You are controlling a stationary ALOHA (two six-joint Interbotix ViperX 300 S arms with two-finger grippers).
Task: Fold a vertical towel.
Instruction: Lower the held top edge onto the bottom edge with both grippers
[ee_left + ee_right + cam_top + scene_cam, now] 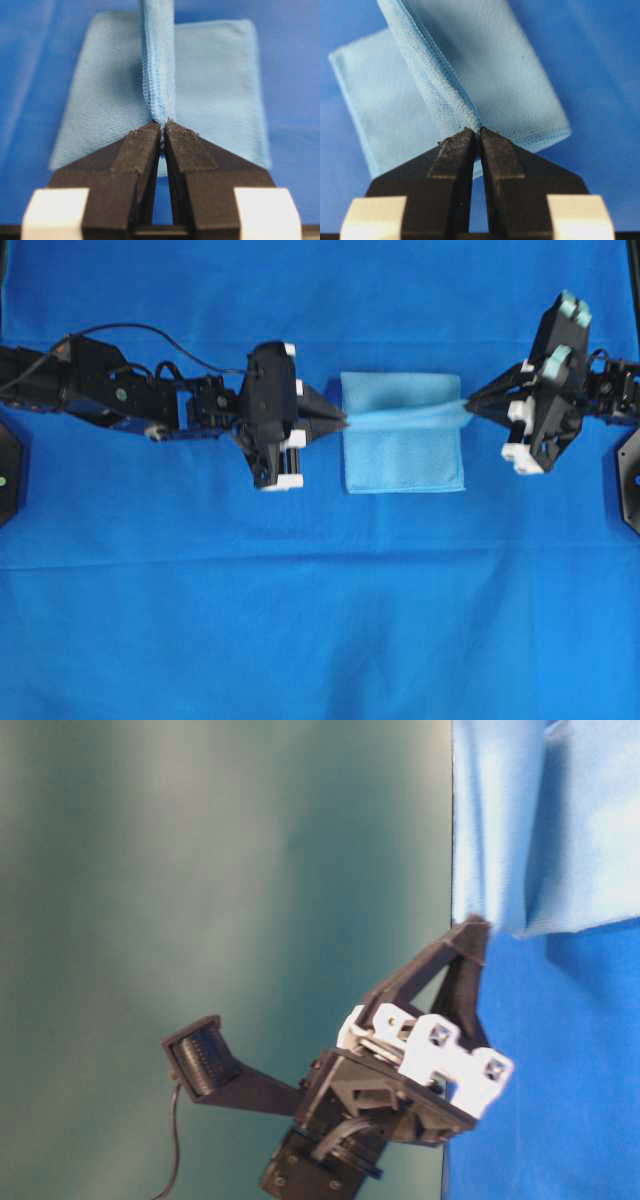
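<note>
You have a deep royal-blue cloth point(320, 620) spread flat over the tabletop, covering nearly the whole overhead view, with faint creases running across it. At the left and right edges of that view the black mounts of the arms show in part. From table level, a plain teal-green backdrop point(220, 870) fills the left of the frame.

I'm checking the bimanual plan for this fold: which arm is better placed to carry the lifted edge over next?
Neither alone, I'd judge. The left gripper and right gripper are each shut on opposite ends of the same raised edge of the towel, stretched between them. Moving one arm would skew the fold; both should travel together.
</note>
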